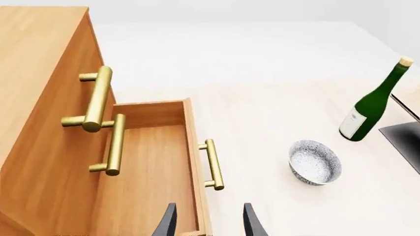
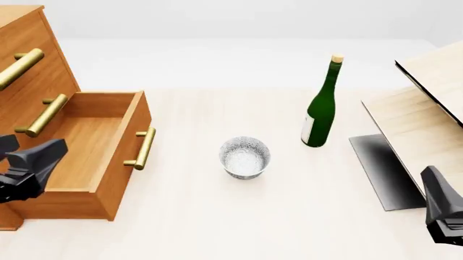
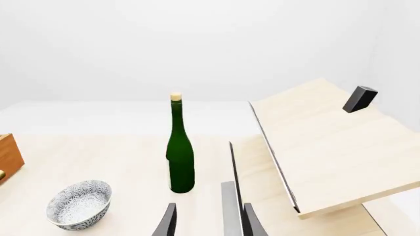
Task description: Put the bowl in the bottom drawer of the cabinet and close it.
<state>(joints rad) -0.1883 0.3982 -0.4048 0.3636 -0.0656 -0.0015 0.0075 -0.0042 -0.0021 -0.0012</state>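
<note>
your bowl (image 2: 244, 156) sits on the table (image 2: 217, 216) between the open bottom drawer (image 2: 87, 157) at left and the bottle (image 2: 321, 105) behind-right.

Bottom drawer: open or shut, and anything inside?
Open: the bottom drawer is pulled out from the cabinet, its inside bare. The bowl sits outside on the table.

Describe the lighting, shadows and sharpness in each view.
Front view: flat, even light, the bowl and green bottle sharp with almost no cast shadow. Left wrist view: soft sheen on the brass handles, no blur. Right wrist view: washed-out white background, crisp edges on the pale wood structure.
</note>
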